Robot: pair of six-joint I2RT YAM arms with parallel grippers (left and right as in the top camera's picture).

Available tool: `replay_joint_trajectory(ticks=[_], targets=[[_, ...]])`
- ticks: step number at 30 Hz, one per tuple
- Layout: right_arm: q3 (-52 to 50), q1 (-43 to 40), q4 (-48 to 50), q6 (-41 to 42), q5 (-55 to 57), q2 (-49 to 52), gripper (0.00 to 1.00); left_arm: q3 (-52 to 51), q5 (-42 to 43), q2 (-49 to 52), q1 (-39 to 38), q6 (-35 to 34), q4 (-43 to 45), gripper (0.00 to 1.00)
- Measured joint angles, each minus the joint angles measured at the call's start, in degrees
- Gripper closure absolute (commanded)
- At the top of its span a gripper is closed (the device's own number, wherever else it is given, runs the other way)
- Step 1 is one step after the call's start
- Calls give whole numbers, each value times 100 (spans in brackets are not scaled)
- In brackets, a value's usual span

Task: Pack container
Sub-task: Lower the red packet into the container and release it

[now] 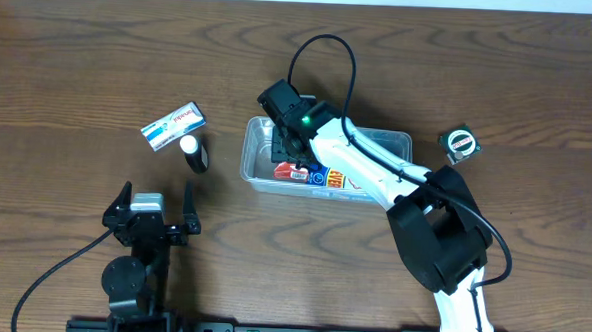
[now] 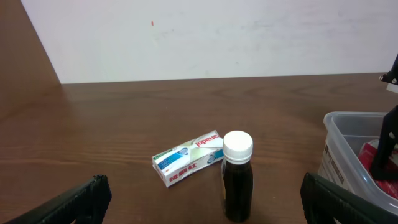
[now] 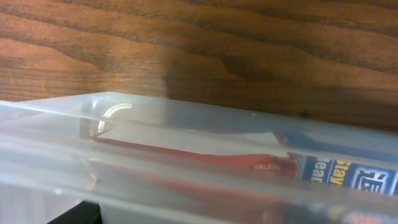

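Inside the container (image 3: 186,121), a red packet (image 3: 199,152) reads "HALSON".

The right gripper (image 1: 287,146) is sitting inside the container (image 1: 395,137), its own body hiding the fingertips. The left wrist view's edges are cropping the container and the fingers (image 2: 74,202) of the left gripper (image 1: 158,193).

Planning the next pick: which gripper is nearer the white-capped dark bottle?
Left. The left gripper hangs just short of the bottle, facing it; the right gripper is inside the container, farther off sideways.
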Motion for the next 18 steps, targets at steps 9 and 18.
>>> replay_joint_trajectory(ticks=[9, 18], targets=[[0, 0, 17, 2, 4, 0, 39, 0, 0, 0, 0, -2, 0, 2], [0, 0, 31, 17, 13, 0, 31, 0, 0, 0, 0, -2, 0, 2]])
